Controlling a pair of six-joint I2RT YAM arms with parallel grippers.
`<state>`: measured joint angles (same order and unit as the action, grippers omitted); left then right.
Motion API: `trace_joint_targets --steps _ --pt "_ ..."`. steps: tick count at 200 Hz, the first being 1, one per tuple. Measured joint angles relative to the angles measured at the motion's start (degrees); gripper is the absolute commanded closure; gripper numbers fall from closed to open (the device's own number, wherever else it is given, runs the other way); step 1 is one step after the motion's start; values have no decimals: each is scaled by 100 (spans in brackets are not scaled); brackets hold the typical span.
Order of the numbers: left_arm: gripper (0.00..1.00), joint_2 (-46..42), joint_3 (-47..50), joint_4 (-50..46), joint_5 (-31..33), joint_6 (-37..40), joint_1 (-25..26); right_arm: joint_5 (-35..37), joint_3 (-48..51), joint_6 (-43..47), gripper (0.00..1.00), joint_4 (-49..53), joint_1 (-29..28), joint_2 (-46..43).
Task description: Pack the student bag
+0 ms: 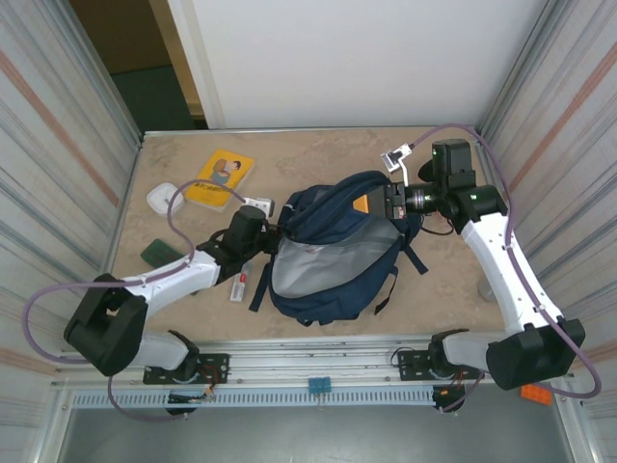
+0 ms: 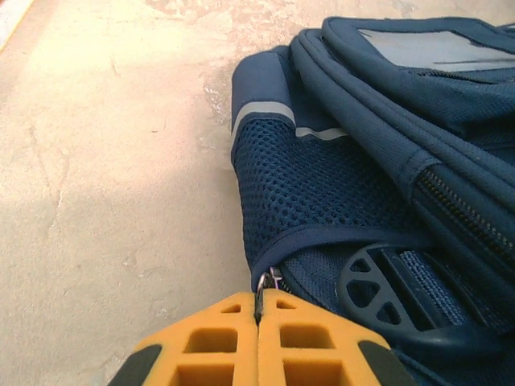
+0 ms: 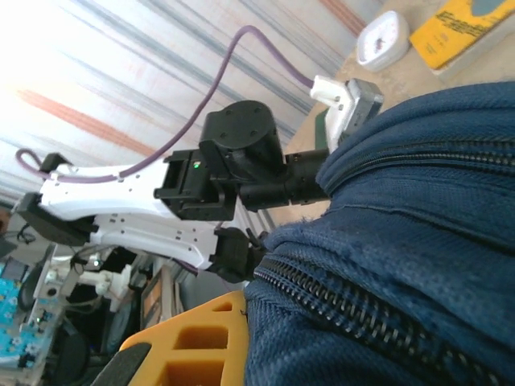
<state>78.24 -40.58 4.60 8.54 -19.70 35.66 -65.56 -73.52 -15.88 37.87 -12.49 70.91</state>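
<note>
Orange fingers point(image 2: 217, 346) of the left gripper point(image 2: 259, 310) meet on a small metal zip pull point(image 2: 264, 281), jaws clamped on it, at the left side of the student bag point(image 1: 333, 260) beside its mesh pocket point(image 2: 322, 185). The bag lies flat (grey panel up) in the middle of the table point(image 1: 453, 280). At the bag's far right corner, the right gripper point(image 3: 238, 322) has its jaws closed on the rim by a zipper. Left of the bag lie a yellow booklet point(image 1: 220, 177), a white case point(image 1: 164, 198) and a green pad point(image 1: 157, 253), all apart from it.
</note>
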Motion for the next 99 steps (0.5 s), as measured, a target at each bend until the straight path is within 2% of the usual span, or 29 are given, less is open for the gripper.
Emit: trace_joint_targets --steps 4,15,31,46,55,75,88,99 --pt "100 0 0 -2 -20 -2 0 63 0 -57 76 11 15 11" --pt "100 -15 0 4 -76 -22 2 271 44 -278 69 -76 22 11" --pt "100 -116 55 59 -96 -157 55 577 431 -817 50 -590 20 -111" --pt "100 -269 184 173 -42 -291 190 918 1141 -1458 42 -1290 -52 -354" --pt "100 -332 236 214 -11 -358 313 1187 1582 -1875 40 -1661 -138 -509" --pt "100 -354 273 302 50 -461 546 2079 2365 -2592 40 -2173 -535 -811" --pt "100 -348 273 326 61 -514 608 2732 2677 -2900 57 -2398 -876 -966" --pt "100 -317 273 365 120 -553 610 3101 2811 -3060 68 -2500 -1054 -1069"
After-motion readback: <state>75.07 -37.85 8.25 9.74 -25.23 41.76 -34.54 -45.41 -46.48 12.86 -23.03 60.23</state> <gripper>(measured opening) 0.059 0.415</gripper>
